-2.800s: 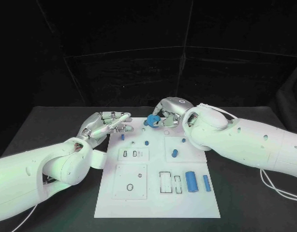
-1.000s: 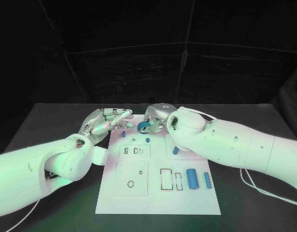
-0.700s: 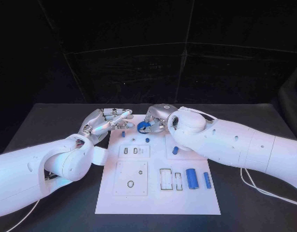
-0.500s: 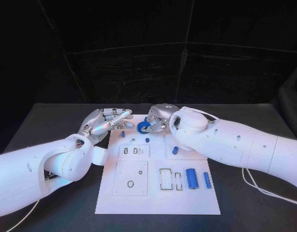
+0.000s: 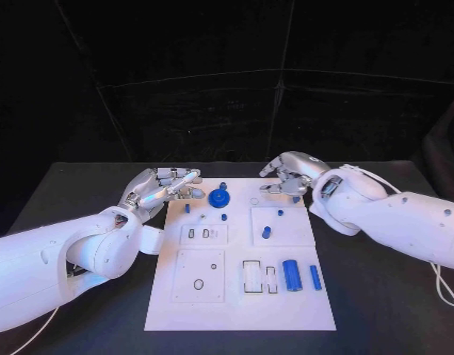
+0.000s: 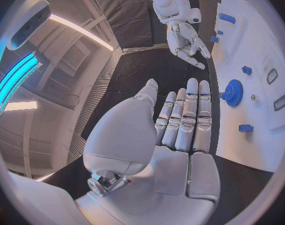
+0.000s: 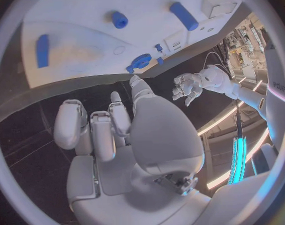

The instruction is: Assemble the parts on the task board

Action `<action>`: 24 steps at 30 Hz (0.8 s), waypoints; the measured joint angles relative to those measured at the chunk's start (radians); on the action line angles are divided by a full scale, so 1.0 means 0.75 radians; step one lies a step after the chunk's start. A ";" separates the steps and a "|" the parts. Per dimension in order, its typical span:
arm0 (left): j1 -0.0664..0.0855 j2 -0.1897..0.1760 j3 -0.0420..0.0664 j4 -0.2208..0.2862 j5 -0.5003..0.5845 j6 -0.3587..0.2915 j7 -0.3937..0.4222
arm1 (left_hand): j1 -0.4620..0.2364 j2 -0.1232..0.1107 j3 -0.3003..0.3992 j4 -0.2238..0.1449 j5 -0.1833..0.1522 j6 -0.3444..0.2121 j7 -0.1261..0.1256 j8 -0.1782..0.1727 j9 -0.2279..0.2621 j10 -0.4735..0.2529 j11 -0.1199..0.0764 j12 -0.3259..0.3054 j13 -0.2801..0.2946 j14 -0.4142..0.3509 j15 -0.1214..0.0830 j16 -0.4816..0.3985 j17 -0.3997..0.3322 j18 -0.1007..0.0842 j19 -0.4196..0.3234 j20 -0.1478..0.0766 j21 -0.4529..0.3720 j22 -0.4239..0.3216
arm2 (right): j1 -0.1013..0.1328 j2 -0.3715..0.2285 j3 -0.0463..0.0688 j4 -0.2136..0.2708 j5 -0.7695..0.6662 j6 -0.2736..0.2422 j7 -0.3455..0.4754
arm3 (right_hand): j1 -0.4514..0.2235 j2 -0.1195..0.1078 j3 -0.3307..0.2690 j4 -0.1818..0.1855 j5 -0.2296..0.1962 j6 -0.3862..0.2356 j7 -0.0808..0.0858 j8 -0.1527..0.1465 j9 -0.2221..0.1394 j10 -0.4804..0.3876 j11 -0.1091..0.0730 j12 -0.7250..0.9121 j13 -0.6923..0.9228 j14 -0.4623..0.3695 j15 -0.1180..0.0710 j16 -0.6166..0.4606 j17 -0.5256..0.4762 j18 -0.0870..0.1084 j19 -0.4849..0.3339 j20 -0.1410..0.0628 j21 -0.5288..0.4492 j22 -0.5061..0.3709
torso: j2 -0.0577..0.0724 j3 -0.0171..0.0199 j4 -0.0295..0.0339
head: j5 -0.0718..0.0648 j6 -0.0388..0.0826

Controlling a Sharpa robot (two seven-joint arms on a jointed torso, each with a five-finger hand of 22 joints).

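In the head view the round blue toothed gear (image 5: 219,197) sits on the white task board (image 5: 238,310) between the left hand (image 5: 166,186) and right hand (image 5: 289,174), touching neither. In the left wrist view the left fingers (image 6: 187,116) lie straight, side by side and empty, the gear just beyond their tips. In the right wrist view the right fingers (image 7: 95,127) are loosely curled and empty, the gear just past them

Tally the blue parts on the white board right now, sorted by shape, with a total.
Blue gear: 1
Small blue pegs: 5
Blue cylinders: 2
Blue bar: 1
Total: 9
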 measured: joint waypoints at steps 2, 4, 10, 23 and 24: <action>0.000 0.000 0.000 0.000 0.000 0.000 0.000 | 0.000 0.000 0.000 0.000 0.000 0.000 0.000 -0.001 0.000 0.000 0.000 0.000 0.000 0.000 0.000 -0.004 0.001 0.000 0.000 0.000 0.000 -0.001 | 0.001 -0.075 0.000 0.016 0.085 0.007 0.061 | 0.031 -0.010 -0.004 -0.025 -0.020 0.000 0.000 0.000 0.000 -0.011 -0.003 -0.020 -0.016 0.000 0.000 -0.005 0.000 0.000 -0.010 -0.001 -0.010 -0.020 | -0.003 0.0020 -0.0060 | 0.001 0.001; 0.000 0.001 0.000 0.000 0.000 0.000 0.000 | 0.000 0.000 0.000 0.000 0.000 0.000 0.000 -0.001 0.000 0.000 0.000 0.000 0.000 0.000 0.000 -0.004 0.001 0.000 0.000 0.000 0.000 -0.001 | 0.001 -0.131 0.000 0.023 0.153 0.017 0.108 | 0.053 -0.017 -0.013 -0.040 -0.033 0.000 0.000 0.000 0.000 -0.019 -0.005 -0.037 -0.031 0.000 0.000 -0.013 0.000 0.000 -0.017 0.002 -0.018 -0.036 | -0.005 0.0045 -0.0111 | 0.001 0.002; 0.000 0.014 0.000 -0.004 0.000 0.001 0.000 | 0.000 0.000 0.000 0.000 0.000 0.000 0.000 -0.001 0.000 0.000 0.000 0.000 0.000 0.000 0.000 -0.004 0.001 0.000 0.000 0.000 0.000 -0.001 | 0.001 -0.234 -0.001 0.013 0.309 0.052 0.219 | 0.072 -0.018 -0.027 -0.061 -0.035 0.005 -0.005 0.000 0.000 -0.026 -0.008 -0.047 -0.045 0.000 0.000 -0.018 0.000 0.000 -0.022 -0.003 -0.020 -0.048 | -0.009 0.0134 -0.0252 | -0.026 0.004; -0.002 0.033 0.000 -0.028 0.000 0.006 0.000 | 0.005 0.005 -0.004 -0.004 0.000 0.000 0.000 -0.001 0.000 0.000 0.000 0.000 0.000 0.000 0.000 -0.004 0.001 0.000 0.000 0.000 0.000 -0.001 | -0.062 -0.243 -0.003 -0.093 0.415 0.090 0.316 | 0.087 -0.021 -0.031 -0.072 -0.035 0.005 -0.005 0.000 0.000 -0.026 -0.008 -0.057 -0.052 0.000 0.000 -0.018 0.000 0.000 -0.022 -0.003 -0.027 -0.053 | -0.009 0.0159 -0.0285 | -0.049 -0.005; -0.002 0.034 0.000 -0.030 0.000 0.006 0.000 | 0.005 0.005 -0.004 -0.004 0.000 0.000 0.000 -0.001 0.000 0.000 0.000 0.000 0.000 0.000 0.000 -0.004 0.001 0.000 0.000 0.000 0.000 -0.001 | -0.064 -0.237 -0.003 -0.099 0.418 0.091 0.319 | 0.087 -0.021 -0.031 -0.072 -0.035 0.005 -0.005 0.000 0.000 -0.026 -0.008 -0.057 -0.052 0.000 0.000 -0.018 0.000 0.000 -0.022 -0.003 -0.027 -0.053 | -0.009 0.0157 -0.0276 | -0.050 -0.005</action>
